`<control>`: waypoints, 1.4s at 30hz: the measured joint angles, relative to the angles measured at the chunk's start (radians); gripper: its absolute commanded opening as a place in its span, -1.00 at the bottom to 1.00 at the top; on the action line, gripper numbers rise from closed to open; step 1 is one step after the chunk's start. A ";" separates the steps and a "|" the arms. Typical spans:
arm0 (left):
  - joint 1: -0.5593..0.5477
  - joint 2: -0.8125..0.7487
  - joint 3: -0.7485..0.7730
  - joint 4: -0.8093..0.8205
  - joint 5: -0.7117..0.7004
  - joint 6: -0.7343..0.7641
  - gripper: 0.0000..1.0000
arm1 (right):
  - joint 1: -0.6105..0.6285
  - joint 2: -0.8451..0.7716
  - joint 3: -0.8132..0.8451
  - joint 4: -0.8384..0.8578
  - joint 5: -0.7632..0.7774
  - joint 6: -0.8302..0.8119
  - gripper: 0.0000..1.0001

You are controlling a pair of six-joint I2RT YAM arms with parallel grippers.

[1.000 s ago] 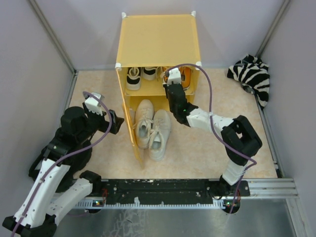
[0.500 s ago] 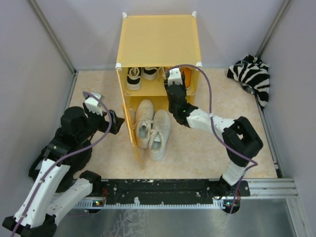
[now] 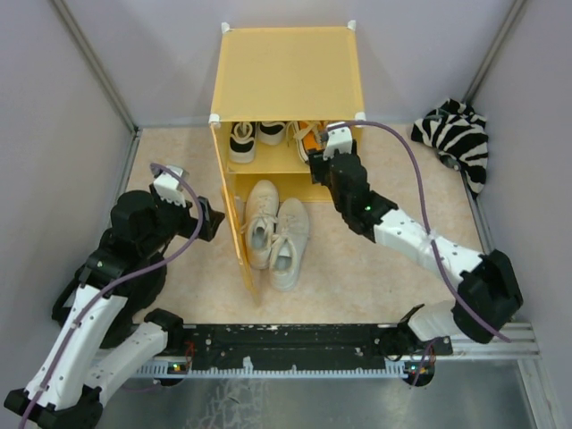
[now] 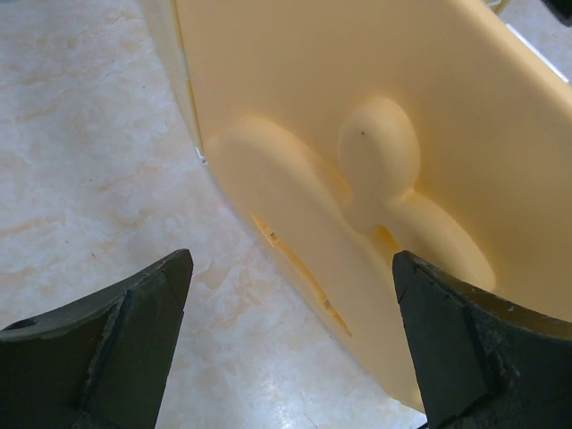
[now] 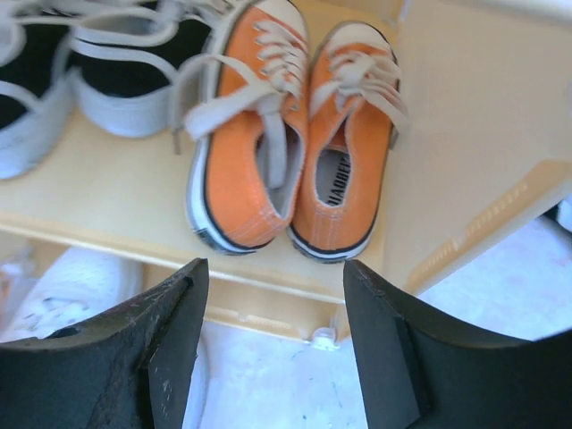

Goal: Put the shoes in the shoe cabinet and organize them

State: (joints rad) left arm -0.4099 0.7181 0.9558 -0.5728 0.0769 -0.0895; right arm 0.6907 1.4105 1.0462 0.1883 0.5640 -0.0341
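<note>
Orange pair on the shoe cabinet's upper shelf, toes inward; right gripper jaws open, empty, just outside. Left gripper, jaws open, fronts the door, which stands swung aside.

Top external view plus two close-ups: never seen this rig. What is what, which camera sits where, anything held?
A left arm and a right arm are bolted at the near edge of the table. The top view looks down from behind them; the other two come from a camera on each wrist. The left fingers stand open facing the open door of the yellow shoe cabinet. The right fingers stand open before the orange sneakers on the shelf, beside the black sneakers. The off-white sneakers lie below, sticking out. A zebra-striped fabric bundle sits at right. Nothing is held.
</note>
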 measured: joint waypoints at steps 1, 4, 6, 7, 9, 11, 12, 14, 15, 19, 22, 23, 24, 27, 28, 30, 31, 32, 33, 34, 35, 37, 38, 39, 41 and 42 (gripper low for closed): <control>0.000 0.002 0.005 -0.004 -0.004 0.001 0.98 | 0.000 -0.031 0.000 -0.029 -0.033 0.010 0.24; 0.000 0.010 0.037 -0.023 -0.018 0.008 0.98 | 0.000 -0.127 0.000 -0.114 -0.114 0.045 0.24; 0.000 0.009 0.065 -0.037 -0.032 0.011 0.98 | 0.000 -0.184 -0.005 -0.163 -0.143 0.068 0.24; 0.000 0.007 0.079 -0.042 -0.039 0.014 0.99 | 0.000 -0.211 -0.014 -0.185 -0.150 0.082 0.24; 0.000 0.000 0.111 -0.055 -0.062 0.023 0.99 | 0.000 -0.270 -0.054 -0.223 -0.158 0.112 0.24; 0.000 -0.007 0.145 -0.065 -0.094 0.036 0.99 | 0.000 -0.319 -0.114 -0.267 -0.159 0.145 0.24; 0.000 -0.007 0.165 -0.071 -0.110 0.042 0.99 | 0.000 -0.338 -0.148 -0.290 -0.160 0.166 0.24; 0.000 -0.007 0.211 -0.074 -0.135 0.049 0.99 | 0.000 -0.355 -0.198 -0.331 -0.168 0.198 0.23; 0.000 -0.005 0.236 -0.073 -0.145 0.051 0.98 | 0.000 -0.357 -0.221 -0.346 -0.173 0.216 0.23; 0.000 0.001 0.325 -0.011 -0.159 0.041 0.97 | 0.000 -0.357 -0.305 -0.379 -0.204 0.277 0.23; 0.000 0.014 0.359 0.084 -0.124 0.013 0.96 | 0.000 -0.357 -0.364 -0.369 -0.230 0.312 0.23; 0.000 0.022 0.364 0.119 -0.101 -0.002 0.96 | 0.000 -0.356 -0.380 -0.367 -0.238 0.321 0.23; 0.000 0.032 0.366 0.151 -0.078 -0.017 0.95 | 0.000 -0.355 -0.394 -0.363 -0.245 0.328 0.23; 0.000 0.092 0.370 0.251 0.018 -0.074 0.94 | 0.000 -0.340 -0.418 -0.344 -0.265 0.350 0.22; 0.000 0.121 0.371 0.279 0.054 -0.094 0.93 | 0.000 -0.329 -0.419 -0.343 -0.272 0.354 0.22; 0.000 0.189 0.371 0.324 0.116 -0.130 0.92 | 0.000 -0.309 -0.426 -0.328 -0.284 0.365 0.22; 0.000 0.219 0.371 0.338 0.142 -0.146 0.91 | 0.000 -0.303 -0.433 -0.325 -0.290 0.370 0.22; 0.000 0.258 0.371 0.351 0.172 -0.163 0.90 | 0.000 -0.301 -0.440 -0.322 -0.295 0.376 0.22; 0.000 0.292 0.371 0.356 0.194 -0.176 0.90 | 0.000 -0.301 -0.451 -0.318 -0.299 0.379 0.22; 0.000 0.323 0.371 0.357 0.216 -0.185 0.90 | 0.000 -0.301 -0.460 -0.311 -0.306 0.386 0.21; 0.000 0.351 0.371 0.356 0.238 -0.195 0.89 | 0.000 -0.301 -0.472 -0.303 -0.312 0.390 0.21; 0.000 0.394 0.371 0.353 0.274 -0.211 0.90 | 0.000 -0.302 -0.497 -0.290 -0.330 0.402 0.20; 0.000 0.406 0.371 0.352 0.286 -0.214 0.89 | 0.000 -0.302 -0.500 -0.290 -0.334 0.404 0.19; 0.000 0.414 0.370 0.348 0.297 -0.220 0.89 | 0.000 -0.302 -0.507 -0.288 -0.345 0.406 0.19; 0.000 0.416 0.370 0.344 0.311 -0.226 0.89 | 0.000 -0.302 -0.510 -0.288 -0.363 0.413 0.20; 0.000 0.413 0.370 0.342 0.317 -0.227 0.89 | 0.000 -0.302 -0.509 -0.285 -0.370 0.420 0.21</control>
State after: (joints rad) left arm -0.4099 1.1309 1.3254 -0.2306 0.3935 -0.3161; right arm 0.6910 1.1088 0.5369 -0.0971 0.1936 0.3862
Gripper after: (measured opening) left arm 0.949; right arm 0.599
